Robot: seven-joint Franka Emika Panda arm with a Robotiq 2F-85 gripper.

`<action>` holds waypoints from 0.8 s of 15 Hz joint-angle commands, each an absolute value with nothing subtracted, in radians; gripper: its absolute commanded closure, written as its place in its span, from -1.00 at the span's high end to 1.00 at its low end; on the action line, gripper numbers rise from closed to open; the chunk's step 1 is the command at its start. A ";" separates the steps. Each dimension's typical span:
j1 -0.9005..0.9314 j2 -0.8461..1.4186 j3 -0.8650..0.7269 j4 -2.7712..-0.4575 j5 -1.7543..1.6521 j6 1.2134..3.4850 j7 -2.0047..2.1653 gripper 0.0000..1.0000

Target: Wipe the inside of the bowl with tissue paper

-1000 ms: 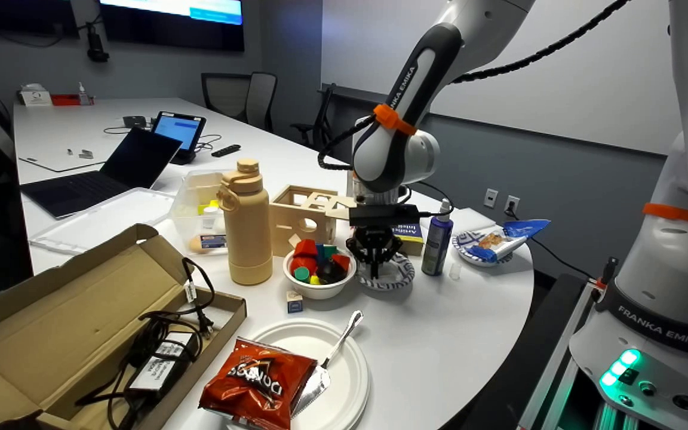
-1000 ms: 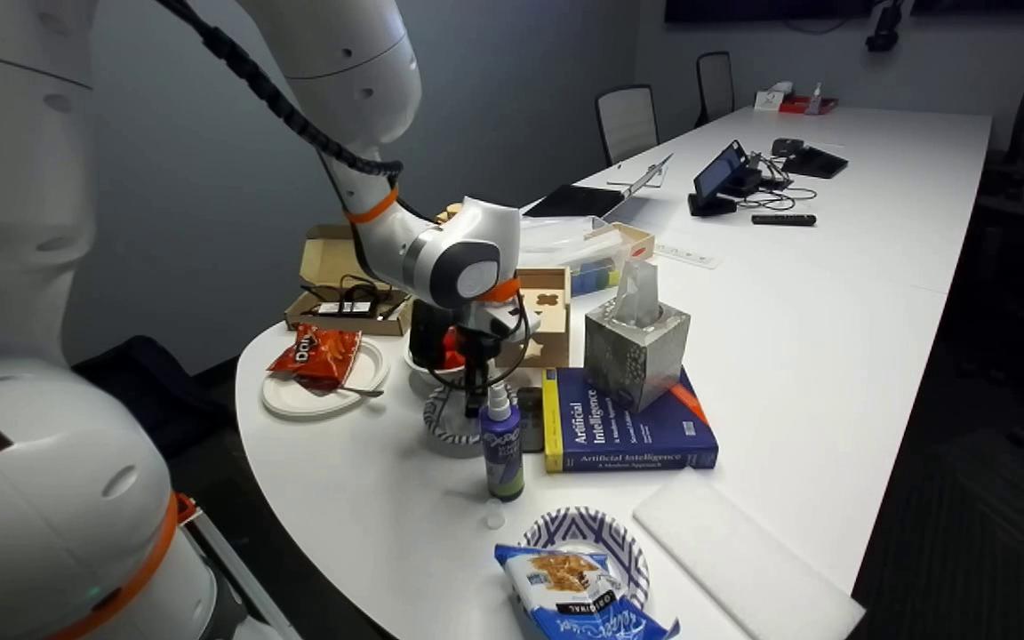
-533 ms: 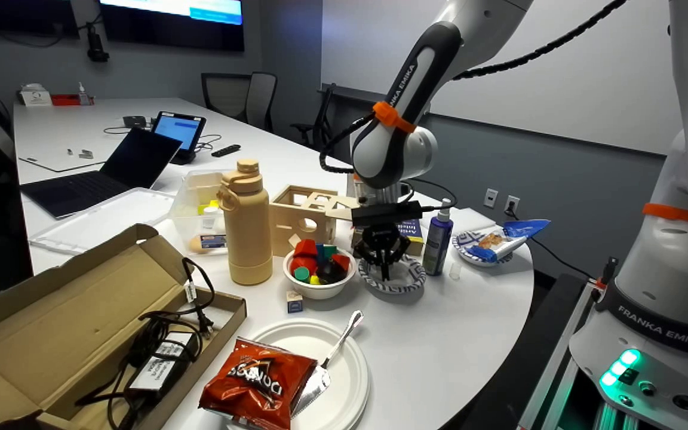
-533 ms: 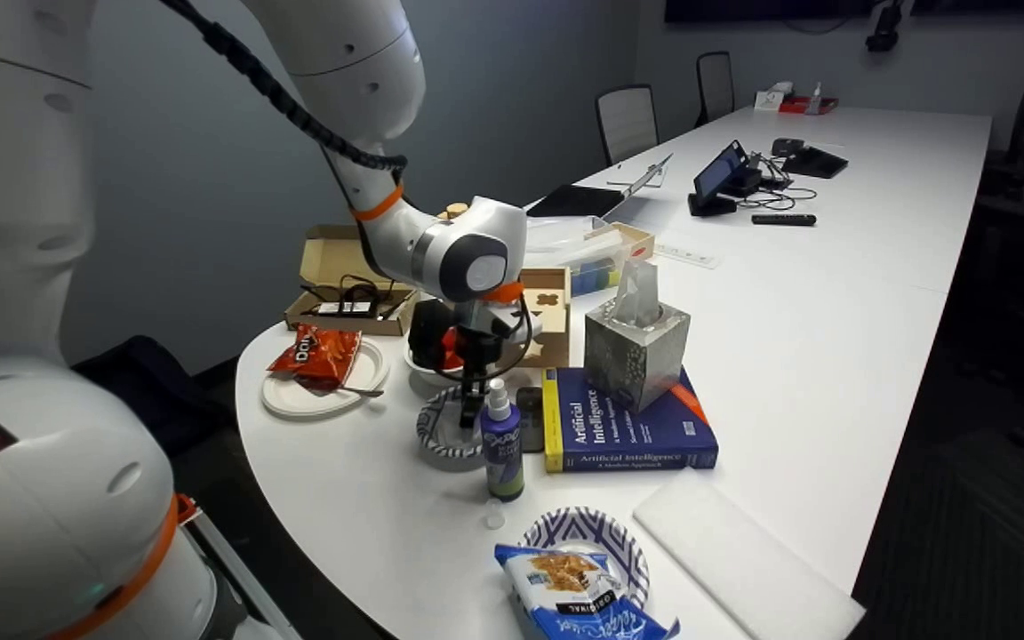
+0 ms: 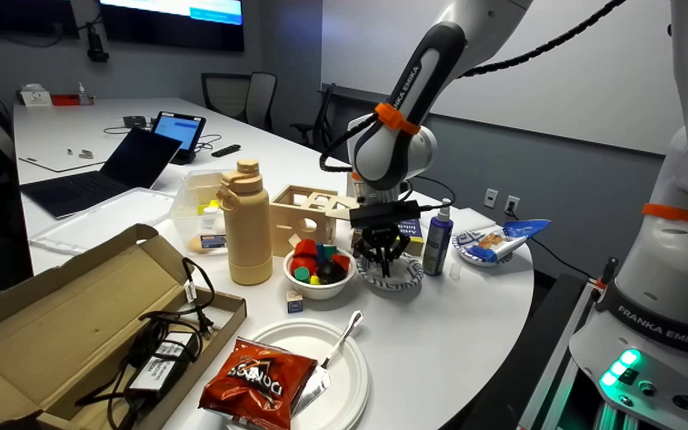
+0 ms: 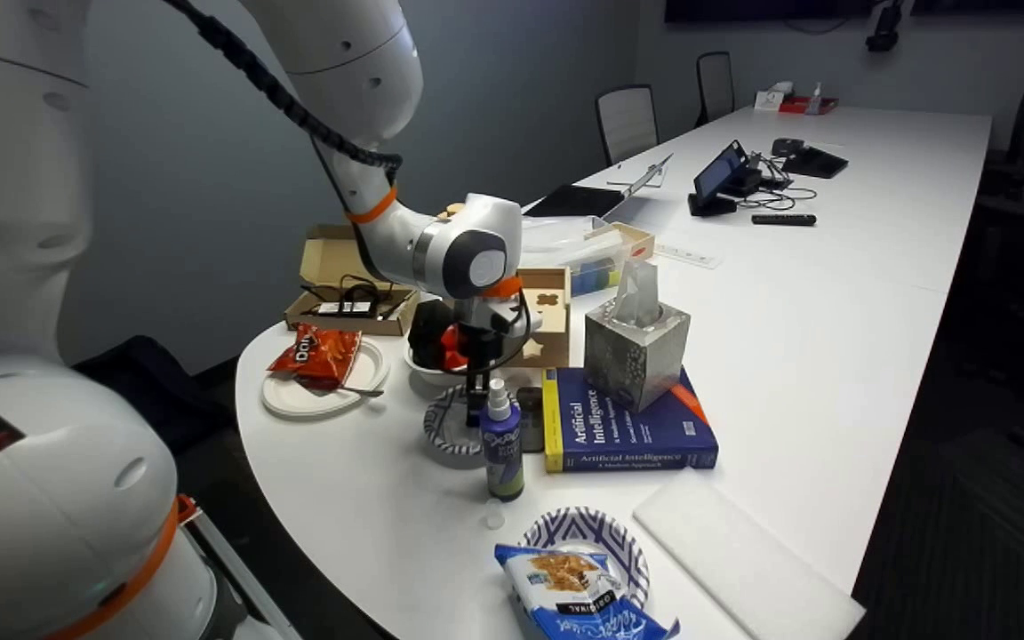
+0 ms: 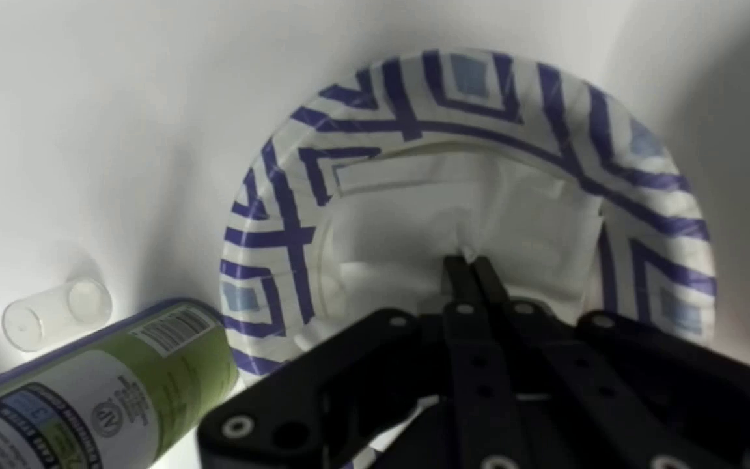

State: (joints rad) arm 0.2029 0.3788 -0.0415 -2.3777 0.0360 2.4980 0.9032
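Observation:
A paper bowl with a purple geometric rim stands on the table and shows in both exterior views [image 5: 407,282] [image 6: 437,434] and the wrist view [image 7: 414,91]. A white tissue [image 7: 407,221] lies spread over the bowl's inner bottom. My gripper, in the wrist view [image 7: 468,259] and both exterior views [image 5: 386,275] [image 6: 474,420], points down inside the bowl. Its fingers are together with a small pinch of the tissue between their tips. The gripper's body hides the near part of the bowl in the wrist view.
A purple spray bottle [image 5: 438,242] stands close beside the bowl, with a small clear cap [image 7: 56,312] near it. A white bowl [image 5: 320,291] of coloured blocks is on the opposite side. A book [image 6: 628,458] bearing a tissue box [image 6: 614,356] lies nearby.
The gripper and the patterned bowl shift together a little toward one side, then slightly back. The tips stay inside the bowl throughout. Other objects have not moved.

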 commanded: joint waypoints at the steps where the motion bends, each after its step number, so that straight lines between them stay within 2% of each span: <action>1: 0.198 0.336 -0.028 -2.403 0.039 2.527 0.890 -0.99; 12: 0.136 0.295 0.055 -2.424 0.217 2.489 0.701 -0.99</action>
State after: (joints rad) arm 0.1645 0.3279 0.0336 -2.3973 0.1599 2.5178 0.7640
